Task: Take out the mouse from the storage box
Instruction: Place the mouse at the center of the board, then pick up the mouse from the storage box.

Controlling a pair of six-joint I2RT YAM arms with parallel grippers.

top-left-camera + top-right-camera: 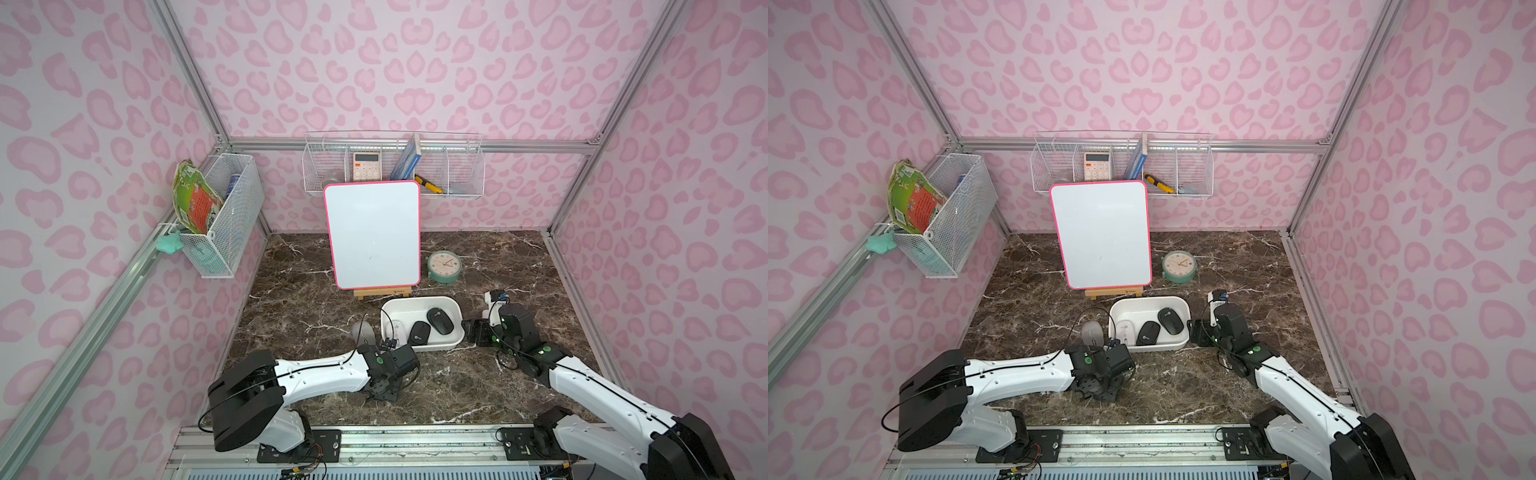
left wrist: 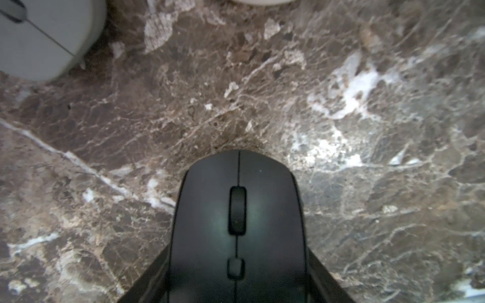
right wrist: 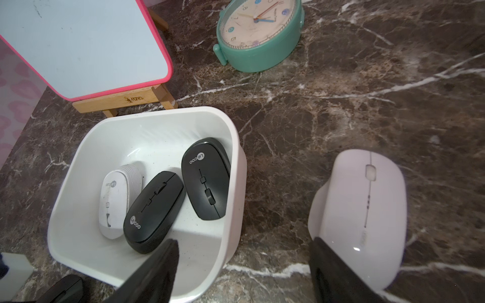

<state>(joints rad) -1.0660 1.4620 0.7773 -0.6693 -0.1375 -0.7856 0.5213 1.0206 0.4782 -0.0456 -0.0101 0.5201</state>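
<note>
Left wrist view: left gripper (image 2: pixel 238 251) is closed on a black scroll-wheel mouse (image 2: pixel 237 204), one finger along each flank. It hangs low over the marble tabletop (image 2: pixel 262 91), outside the storage box (image 1: pixel 419 298). I judge this mouse is out and only needs setting down. Top views, 12 o'clock taken as away from the arm bases: the box sits at about 1 o'clock from that gripper. A grey mouse (image 1: pixel 362 332) lies on the table just off the box's 9 o'clock wall. Right wrist view: right gripper (image 3: pixel 242 241) has its jaws wide apart with nothing between them. A white mouse (image 3: pixel 367 199) lies on the table just outside one finger; I cannot tell whether they touch. Three mice lie inside the box: a white Lecoo mouse (image 3: pixel 115 202), a middle black Lecoo mouse (image 3: pixel 154 212) and a wall-side black Lecoo mouse (image 3: pixel 206 181) close against the 3 o'clock wall. That last one lies at 9 o'clock from the right gripper, long axis roughly 11-to-5. The right arm is therefore nearer, and its jaws would need to span the short axis.
</note>
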